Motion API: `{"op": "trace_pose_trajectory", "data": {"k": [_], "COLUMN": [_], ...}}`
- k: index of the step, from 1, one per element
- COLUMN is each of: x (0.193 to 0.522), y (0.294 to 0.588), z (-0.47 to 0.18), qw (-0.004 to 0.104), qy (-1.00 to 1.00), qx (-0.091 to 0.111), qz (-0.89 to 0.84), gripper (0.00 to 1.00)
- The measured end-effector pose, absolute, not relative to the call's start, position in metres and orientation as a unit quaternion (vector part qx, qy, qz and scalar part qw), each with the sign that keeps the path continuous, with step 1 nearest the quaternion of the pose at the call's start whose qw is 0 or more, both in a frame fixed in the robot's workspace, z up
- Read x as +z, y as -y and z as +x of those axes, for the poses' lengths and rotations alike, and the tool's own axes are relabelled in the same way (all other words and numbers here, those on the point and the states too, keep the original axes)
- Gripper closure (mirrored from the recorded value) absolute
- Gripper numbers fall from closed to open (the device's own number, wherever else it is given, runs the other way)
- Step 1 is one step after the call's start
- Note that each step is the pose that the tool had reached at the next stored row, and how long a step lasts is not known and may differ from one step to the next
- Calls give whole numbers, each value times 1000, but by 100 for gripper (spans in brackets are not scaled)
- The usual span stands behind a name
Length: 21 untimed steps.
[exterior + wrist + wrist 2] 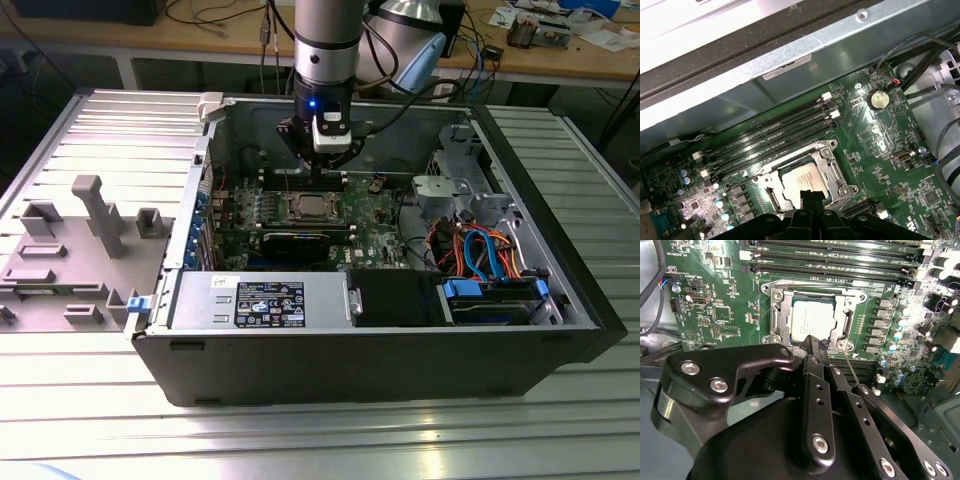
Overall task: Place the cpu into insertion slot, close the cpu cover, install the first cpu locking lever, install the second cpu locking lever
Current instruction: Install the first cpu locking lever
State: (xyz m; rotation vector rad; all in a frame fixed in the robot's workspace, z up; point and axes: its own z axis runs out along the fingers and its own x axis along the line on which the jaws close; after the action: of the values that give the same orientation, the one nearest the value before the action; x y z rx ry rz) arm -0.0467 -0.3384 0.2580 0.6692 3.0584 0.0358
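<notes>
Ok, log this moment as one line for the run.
cpu: seated | cpu cover: closed over it | gripper: shut, at cover's edge

The case (350,360) is open from above, so I can come down freely there; my gripper (330,160) stands over the socket (305,207). Around it the room is tight, with memory slots (770,135) on one side and a black card (300,238) on the other. Cables (480,250) crowd the exterior view's right, and the power supply box (260,300) blocks the near side.
</notes>
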Motion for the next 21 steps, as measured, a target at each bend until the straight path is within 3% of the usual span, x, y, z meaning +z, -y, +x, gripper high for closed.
{"op": "trace_pose_trajectory", "data": {"k": [21], "x": [258], "y": [338], "z": [-52], "qw": [4], "qy": [-994], "qx": [12], "qz": [107], "gripper": [89]}}
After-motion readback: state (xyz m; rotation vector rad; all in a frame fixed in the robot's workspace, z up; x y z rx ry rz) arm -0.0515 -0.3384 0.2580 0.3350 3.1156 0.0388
